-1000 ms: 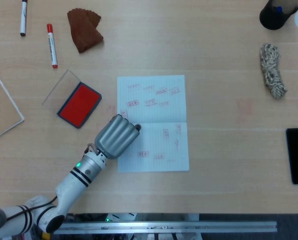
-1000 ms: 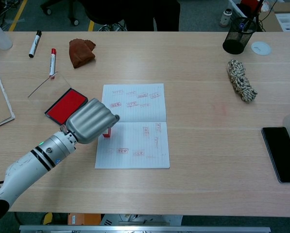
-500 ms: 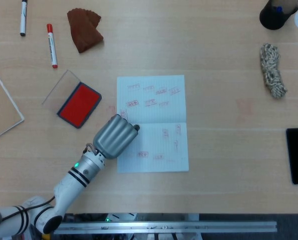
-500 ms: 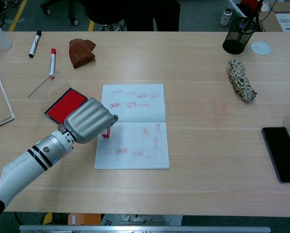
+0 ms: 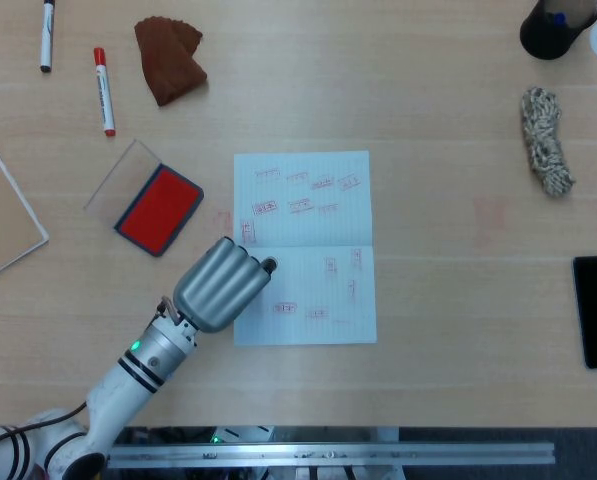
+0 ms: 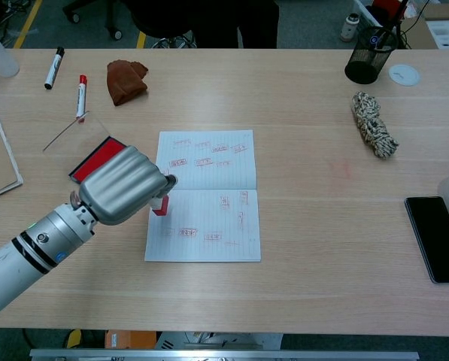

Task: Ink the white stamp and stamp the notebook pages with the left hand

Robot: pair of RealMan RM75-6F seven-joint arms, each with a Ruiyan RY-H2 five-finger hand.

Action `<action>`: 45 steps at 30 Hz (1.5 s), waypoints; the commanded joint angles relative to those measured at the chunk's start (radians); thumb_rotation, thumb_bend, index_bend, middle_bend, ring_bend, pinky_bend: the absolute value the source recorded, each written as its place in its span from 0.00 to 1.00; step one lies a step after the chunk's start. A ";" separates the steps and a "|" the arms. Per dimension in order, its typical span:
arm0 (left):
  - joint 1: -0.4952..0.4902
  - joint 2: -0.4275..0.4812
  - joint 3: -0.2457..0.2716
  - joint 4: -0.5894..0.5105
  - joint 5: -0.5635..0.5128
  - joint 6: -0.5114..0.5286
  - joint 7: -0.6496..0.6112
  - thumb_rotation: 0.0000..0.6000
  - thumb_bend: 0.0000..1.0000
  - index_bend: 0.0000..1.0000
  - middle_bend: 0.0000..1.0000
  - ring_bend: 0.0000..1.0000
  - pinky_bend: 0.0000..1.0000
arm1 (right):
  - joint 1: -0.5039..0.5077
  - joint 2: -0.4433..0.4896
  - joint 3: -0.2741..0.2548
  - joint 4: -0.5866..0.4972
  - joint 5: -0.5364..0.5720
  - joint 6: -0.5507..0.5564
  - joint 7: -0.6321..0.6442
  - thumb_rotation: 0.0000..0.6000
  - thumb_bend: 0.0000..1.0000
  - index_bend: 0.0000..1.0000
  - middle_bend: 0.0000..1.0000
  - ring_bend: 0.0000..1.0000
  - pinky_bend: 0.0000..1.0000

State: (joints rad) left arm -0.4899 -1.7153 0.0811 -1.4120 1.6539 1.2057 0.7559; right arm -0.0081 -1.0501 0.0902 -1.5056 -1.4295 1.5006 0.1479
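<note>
- Your left hand [image 6: 122, 184] is curled tight around the stamp [image 6: 160, 204]. In the chest view its red base pokes out below your fingers; in the head view the stamp is almost wholly hidden under the knuckles.
- Over the last second the hand has risen, with hardly any shift sideways or back. It still sits over the notebook's [image 5: 318, 200] near-left edge.
- From the chest view the stamp's base looks lifted off the paper, though the fingers hide most of it.
- The notebook seems to have slid a touch with your lift, so it isn't held down. Expect it to shift again if you drag across it.
- Both pages already carry many red prints, beyond your fingertips and to their right, so the stamping is well along.
- The ink pad [image 5: 159, 208] lies open just beyond the hand on its left. My guess is this lift suits a re-ink, with a short move forward and left to reach it.
- Your right hand shows in neither view.
</note>
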 commanded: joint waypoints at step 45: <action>0.045 -0.118 0.035 0.174 0.007 -0.078 -0.022 1.00 0.28 0.59 1.00 1.00 1.00 | -0.011 0.002 -0.002 0.001 0.010 0.004 -0.001 1.00 0.26 0.33 0.39 0.31 0.42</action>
State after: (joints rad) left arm -0.4447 -1.8329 0.1159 -1.2381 1.6611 1.1283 0.7343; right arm -0.0188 -1.0479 0.0886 -1.5049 -1.4200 1.5043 0.1473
